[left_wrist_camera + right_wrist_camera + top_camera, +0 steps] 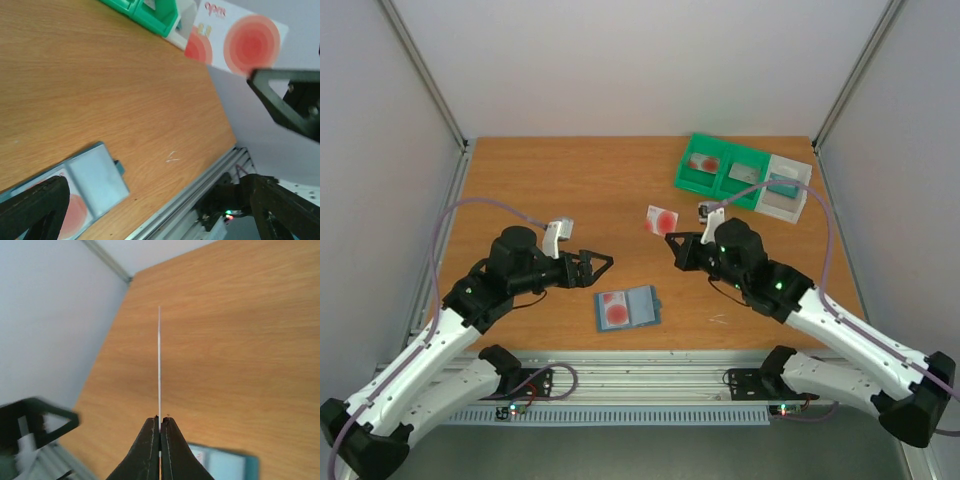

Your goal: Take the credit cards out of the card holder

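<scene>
Pinching one credit card [662,220] edge-on above mid-table, the right gripper [676,243] is mid-removal. The left gripper [605,270] gapes wide, just left of the card holder [640,304], which lies near the front with a second card [615,311] inside. Next probably comes a drop-off at the far-right green tray [715,195].

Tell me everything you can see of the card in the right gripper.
The card is a thin, flat, pale rectangle printed with red-to-pink round blotches and a small red wordmark. It looks like plastic. The right gripper is shut on one edge, holding it above the table. From the right wrist it shows edge-on, a straight thin line rising from between the closed jaws. Nothing else touches it.
</scene>
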`<state>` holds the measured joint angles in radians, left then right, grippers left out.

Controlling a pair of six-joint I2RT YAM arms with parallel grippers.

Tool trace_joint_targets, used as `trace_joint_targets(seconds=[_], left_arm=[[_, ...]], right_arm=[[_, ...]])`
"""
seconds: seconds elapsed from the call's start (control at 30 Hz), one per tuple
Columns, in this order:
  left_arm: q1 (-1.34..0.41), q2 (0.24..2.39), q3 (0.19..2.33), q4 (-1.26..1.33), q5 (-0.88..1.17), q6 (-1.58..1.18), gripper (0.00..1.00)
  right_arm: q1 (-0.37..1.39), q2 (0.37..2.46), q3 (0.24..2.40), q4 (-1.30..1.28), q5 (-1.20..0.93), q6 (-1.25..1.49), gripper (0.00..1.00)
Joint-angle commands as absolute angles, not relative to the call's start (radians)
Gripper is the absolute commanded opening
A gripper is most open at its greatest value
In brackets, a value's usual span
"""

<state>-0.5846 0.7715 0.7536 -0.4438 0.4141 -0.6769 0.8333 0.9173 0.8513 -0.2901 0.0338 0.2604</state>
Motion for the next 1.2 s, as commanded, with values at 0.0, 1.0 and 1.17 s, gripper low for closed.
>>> trace_joint_targets(seconds=[0.0, 1.0, 1.17], left_arm=[[-0.588, 0.766, 0.791, -0.551, 0.358, -0.554, 0.99], [-0.587, 0.792, 0.735, -0.545, 0.38, -0.484, 0.99], [-0.588, 0.806, 0.745, -0.553, 0.357, -0.468, 0.99]], right_arm=[[0.686, 1.003, 0.894, -0.347, -0.051, 0.143, 0.01], [0.101, 1.903, 1.484, -0.327, -0.405, 0.129, 0.01], [0.099, 2.039, 1.669, -0.409, -0.41, 0.133, 0.01]])
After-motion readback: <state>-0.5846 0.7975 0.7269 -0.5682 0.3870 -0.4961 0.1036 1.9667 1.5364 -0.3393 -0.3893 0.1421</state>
